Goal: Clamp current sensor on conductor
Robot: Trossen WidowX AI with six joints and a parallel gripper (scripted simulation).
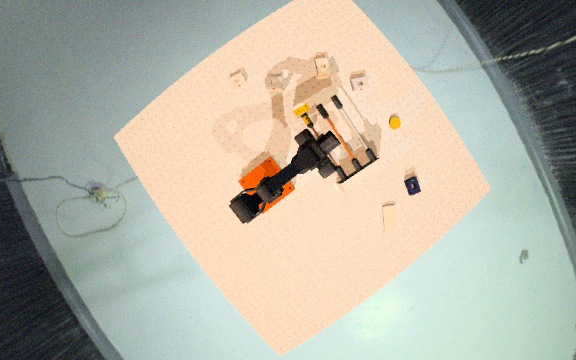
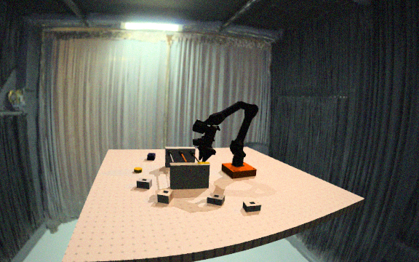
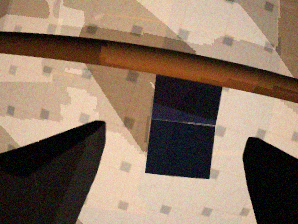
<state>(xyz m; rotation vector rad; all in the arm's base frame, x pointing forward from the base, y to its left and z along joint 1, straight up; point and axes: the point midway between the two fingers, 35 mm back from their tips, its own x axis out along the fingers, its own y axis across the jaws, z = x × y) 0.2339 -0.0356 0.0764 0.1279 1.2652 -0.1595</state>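
Observation:
The dark blue sensor (image 3: 181, 147) shows in the wrist view below and between the fingertips. Its upper end is covered by the copper-brown LOAD conductor (image 3: 150, 61), which crosses above it. Its arrow and the opening of its jaws cannot be made out. My gripper (image 3: 177, 140) (image 2: 205, 160) is open, partly narrowed, with a gap on each side of the sensor. It points down beside the conductor rack (image 2: 189, 177). The yellow LOAD marker (image 1: 302, 110) (image 2: 204, 163) is at one end of the conductor. The arm hides the sensor in the top view.
The orange conductor (image 1: 340, 136) and white conductor (image 1: 354, 126) run alongside the LOAD one. Several small pale blocks (image 1: 322, 66) (image 2: 165, 196) stand beyond the rack. A yellow disc (image 1: 394, 122) (image 2: 137, 169), a dark blue block (image 1: 410, 185) (image 2: 151, 156) and a beige block (image 1: 389, 218) stand farther out.

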